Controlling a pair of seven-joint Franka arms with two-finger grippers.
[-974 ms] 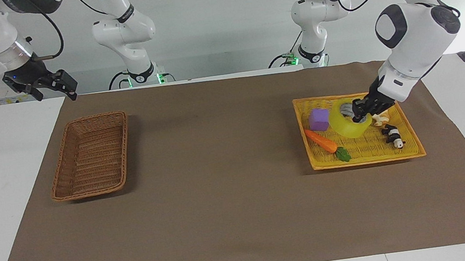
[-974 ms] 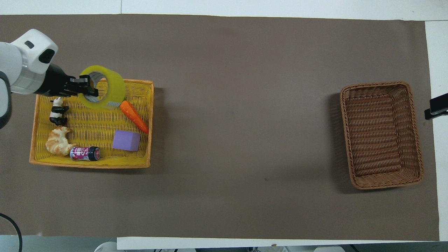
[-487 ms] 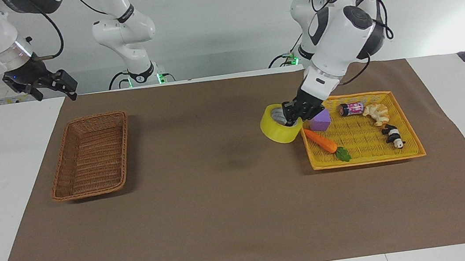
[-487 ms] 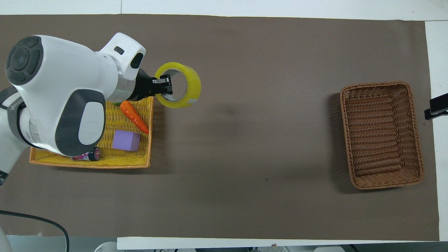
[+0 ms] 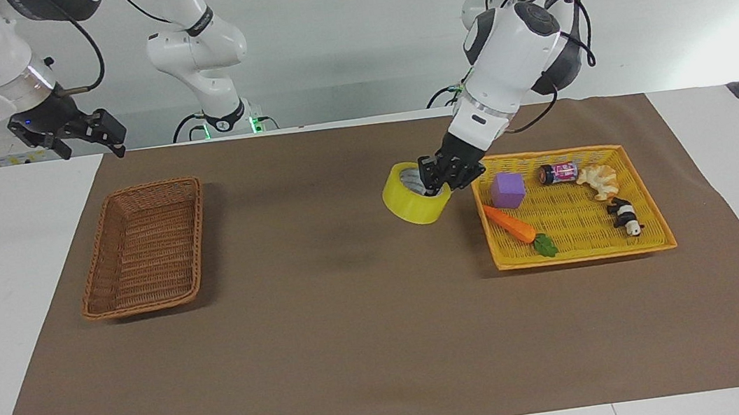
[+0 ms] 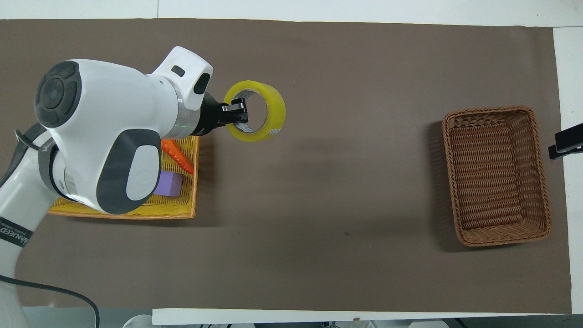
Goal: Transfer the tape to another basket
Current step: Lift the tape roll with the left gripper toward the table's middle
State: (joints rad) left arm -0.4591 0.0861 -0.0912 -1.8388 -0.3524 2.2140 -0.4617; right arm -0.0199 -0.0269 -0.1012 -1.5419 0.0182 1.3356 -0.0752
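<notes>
The yellow tape roll [image 5: 413,203] hangs in the air over the brown mat, just past the yellow basket's edge; it also shows in the overhead view [image 6: 269,119]. My left gripper [image 5: 442,176] is shut on the roll's wall, one finger inside the core; it also shows in the overhead view [image 6: 237,115]. The brown wicker basket [image 5: 110,264] stands empty at the right arm's end of the table, also in the overhead view [image 6: 537,182]. My right gripper [image 5: 99,133] waits raised beside that basket's end; only its tip [image 6: 565,145] shows overhead.
The yellow woven basket [image 5: 648,240] at the left arm's end holds a purple cube [image 5: 507,190], a toy carrot [image 5: 511,225], a small can [image 5: 559,173], a croissant [image 5: 597,181] and a panda figure [image 5: 624,215]. A brown mat [image 5: 355,322] covers the table.
My left gripper has carried the tape up out of the yellow basket and sideways over the mat, toward the right arm's end. The right arm has barely moved.
</notes>
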